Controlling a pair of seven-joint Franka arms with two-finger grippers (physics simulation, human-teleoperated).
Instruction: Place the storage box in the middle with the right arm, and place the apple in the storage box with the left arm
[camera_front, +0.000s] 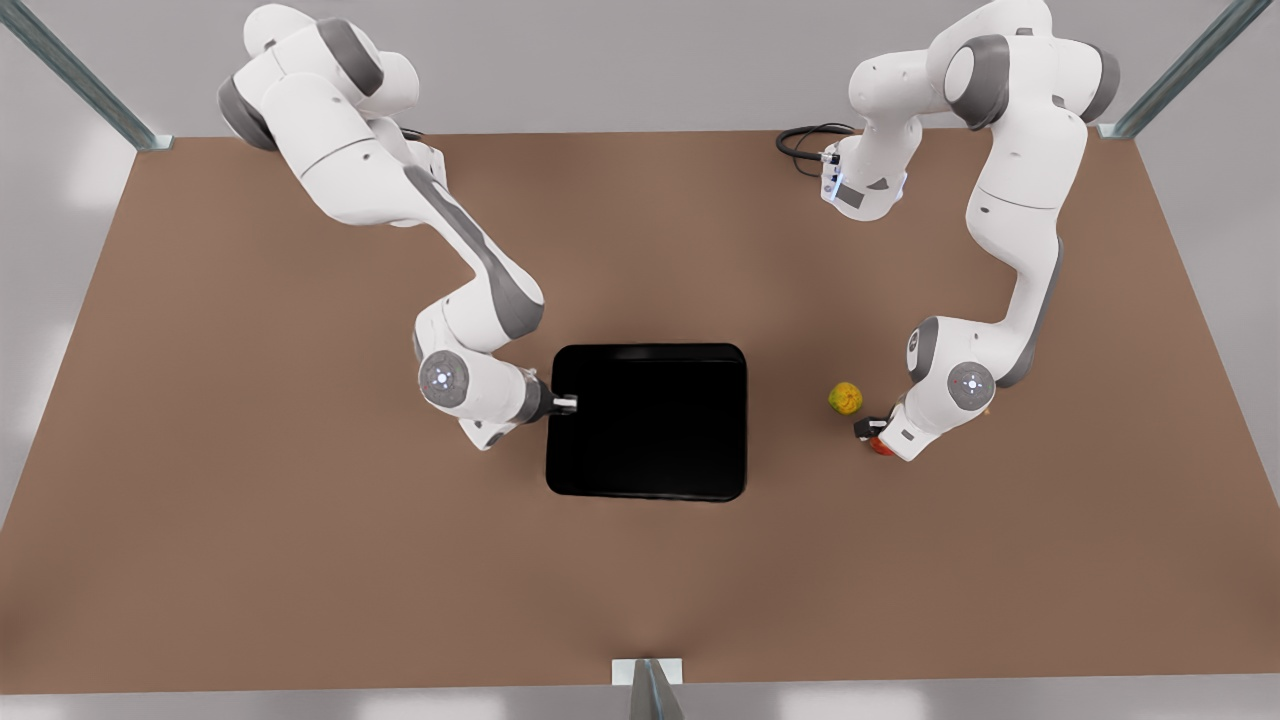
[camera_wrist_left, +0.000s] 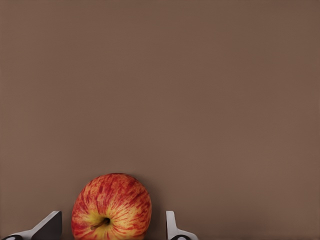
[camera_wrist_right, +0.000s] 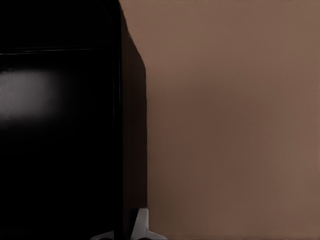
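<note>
While the right gripper pinches the wall of the storage box, which sits near the middle of the desk, the left gripper is spread around the apple, close beside the yellow-green fruit. The apple looks firm, smooth and light (probably a little slippery), so I would grip it across its widest part. The box seems stiff, and its thin rim is the natural place to hold.

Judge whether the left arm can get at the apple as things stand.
Probably yes: the left end effector is open, fingers either side of the apple, with bare table around; the yellow-green fruit sits apart.
</note>
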